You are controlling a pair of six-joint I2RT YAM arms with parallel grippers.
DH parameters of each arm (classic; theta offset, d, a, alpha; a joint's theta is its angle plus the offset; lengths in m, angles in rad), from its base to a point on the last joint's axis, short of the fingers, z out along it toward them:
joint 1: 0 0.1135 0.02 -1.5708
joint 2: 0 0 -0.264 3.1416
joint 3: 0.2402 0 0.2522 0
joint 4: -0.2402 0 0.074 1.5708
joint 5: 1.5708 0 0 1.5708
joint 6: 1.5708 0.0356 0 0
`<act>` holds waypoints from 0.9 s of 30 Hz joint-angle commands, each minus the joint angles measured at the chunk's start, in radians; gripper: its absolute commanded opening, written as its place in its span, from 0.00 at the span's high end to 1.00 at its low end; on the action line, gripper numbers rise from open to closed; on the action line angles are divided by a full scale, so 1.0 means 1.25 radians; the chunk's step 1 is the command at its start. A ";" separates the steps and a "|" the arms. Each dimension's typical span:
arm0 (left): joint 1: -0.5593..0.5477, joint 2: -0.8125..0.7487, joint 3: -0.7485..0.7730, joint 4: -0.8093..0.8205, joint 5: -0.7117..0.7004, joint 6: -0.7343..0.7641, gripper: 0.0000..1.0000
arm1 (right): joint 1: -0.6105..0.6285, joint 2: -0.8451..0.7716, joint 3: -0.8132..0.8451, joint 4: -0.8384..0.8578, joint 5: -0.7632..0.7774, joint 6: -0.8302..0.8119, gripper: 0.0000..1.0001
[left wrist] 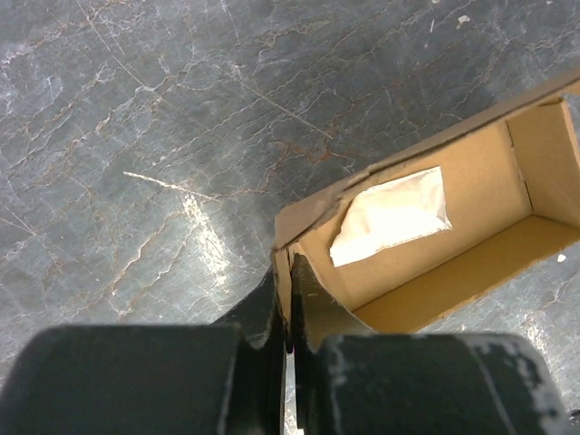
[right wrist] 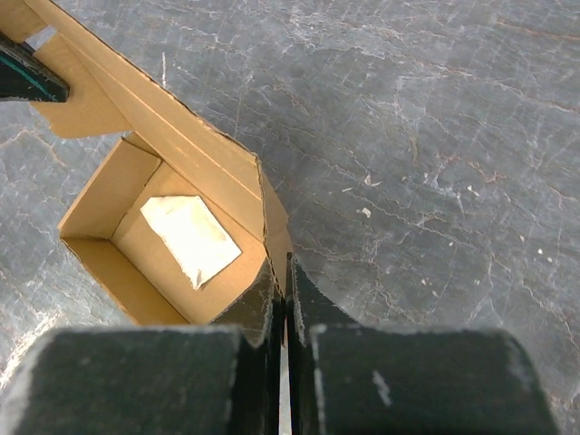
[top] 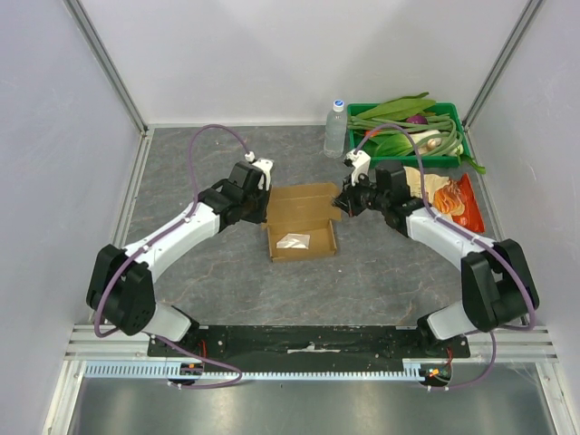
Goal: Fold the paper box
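Observation:
The brown paper box (top: pixel 302 222) lies in the middle of the table, its tray part formed and its lid flap open toward the back. A small white paper scrap (top: pixel 294 241) lies inside it. My left gripper (top: pixel 264 210) is shut on the lid's left side flap (left wrist: pixel 283 276). My right gripper (top: pixel 342 205) is shut on the lid's right side flap (right wrist: pixel 277 245). The open box interior shows in the left wrist view (left wrist: pixel 471 199) and in the right wrist view (right wrist: pixel 118 195), with the white scrap (left wrist: pixel 391 216) (right wrist: pixel 190 237) on its floor.
A clear water bottle (top: pixel 335 129) stands at the back. A green tray (top: pixel 458 111) of vegetables sits at the back right. An orange snack bag (top: pixel 450 199) lies just right of my right arm. Grey walls enclose the table.

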 commanded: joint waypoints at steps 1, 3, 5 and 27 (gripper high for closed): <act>-0.006 0.019 0.045 0.001 0.005 -0.050 0.98 | 0.064 -0.089 -0.032 0.100 0.130 0.084 1.00; -0.008 0.028 0.052 0.000 -0.008 -0.074 0.98 | 0.097 -0.107 -0.043 0.110 0.234 0.105 1.00; -0.013 0.035 0.061 0.001 -0.048 -0.123 0.98 | 0.139 -0.123 -0.050 0.140 0.373 0.155 1.00; -0.158 0.083 -0.019 0.123 -0.440 -0.397 0.98 | 0.339 -0.159 -0.244 0.316 1.031 0.373 1.00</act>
